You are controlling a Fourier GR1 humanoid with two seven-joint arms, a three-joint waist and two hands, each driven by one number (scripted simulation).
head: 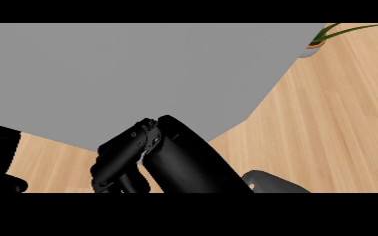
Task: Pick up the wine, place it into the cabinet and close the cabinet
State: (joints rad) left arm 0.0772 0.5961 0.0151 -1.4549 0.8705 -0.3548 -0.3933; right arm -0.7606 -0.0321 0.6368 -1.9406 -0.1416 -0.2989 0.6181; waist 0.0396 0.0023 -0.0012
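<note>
At lower centre the right hand (125,155) sits by the lower edge of the grey cabinet (148,75).

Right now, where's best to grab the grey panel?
The grey panel shows a flat face and no handle, so probably take its lower edge, coming from the wooden floor side. The right hand sits by that edge; whether it holds anything is hidden.
</note>
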